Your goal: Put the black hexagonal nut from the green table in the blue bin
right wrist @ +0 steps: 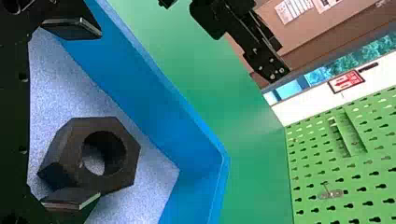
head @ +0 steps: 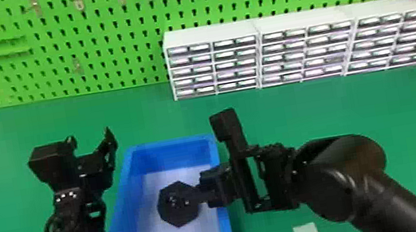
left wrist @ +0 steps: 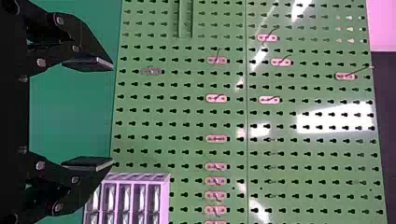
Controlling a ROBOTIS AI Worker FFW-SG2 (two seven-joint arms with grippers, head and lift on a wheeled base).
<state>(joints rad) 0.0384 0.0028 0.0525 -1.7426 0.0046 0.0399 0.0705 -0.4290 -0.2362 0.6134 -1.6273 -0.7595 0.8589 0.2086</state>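
Since left and right flat black fingers (left wrist: 88, 63) (right wrist: 72, 29) gape, the black hexagonal nut (head: 173, 214) seems freed for the rectangular blue bin (head: 171, 143)

Head view, top: pegboard (head: 114, 21) green, dark perforations in rows. Upper right: drawer units (head: 211, 33) white, gridded. Mid-frame: table (head: 340, 111) solid green. Lower centre: bin (head: 122, 192) blue, floor pale; hexagonal nut (head: 179, 213) black.
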